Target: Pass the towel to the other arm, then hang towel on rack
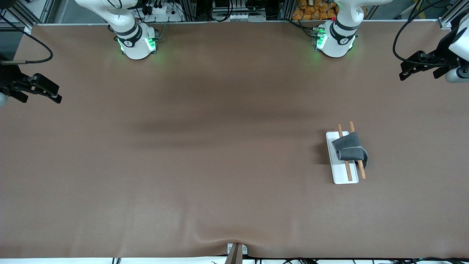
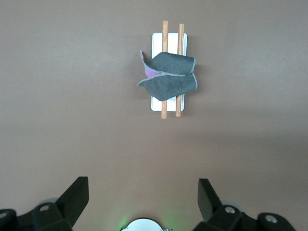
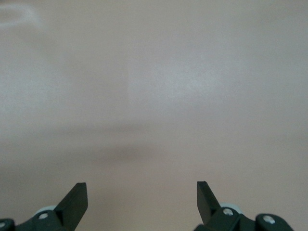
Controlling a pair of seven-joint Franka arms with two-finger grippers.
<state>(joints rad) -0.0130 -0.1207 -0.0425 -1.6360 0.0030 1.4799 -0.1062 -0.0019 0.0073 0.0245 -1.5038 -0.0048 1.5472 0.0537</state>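
Note:
The dark grey towel (image 1: 350,147) is draped over both wooden rods of the rack (image 1: 344,172), toward the left arm's end of the table. In the left wrist view the towel (image 2: 169,77) shows a bit of purple at one fold and lies across the rack (image 2: 156,45). My left gripper (image 1: 403,76) is open and empty, raised at the table's edge at the left arm's end; it also shows in the left wrist view (image 2: 143,192). My right gripper (image 1: 58,98) is open and empty, raised at the right arm's end of the table, over bare table in its wrist view (image 3: 142,195).
The brown table mat (image 1: 205,157) covers the whole surface. The two arm bases (image 1: 137,44) (image 1: 335,42) stand along the edge farthest from the front camera. A small metal clamp (image 1: 236,251) sits at the mat's nearest edge.

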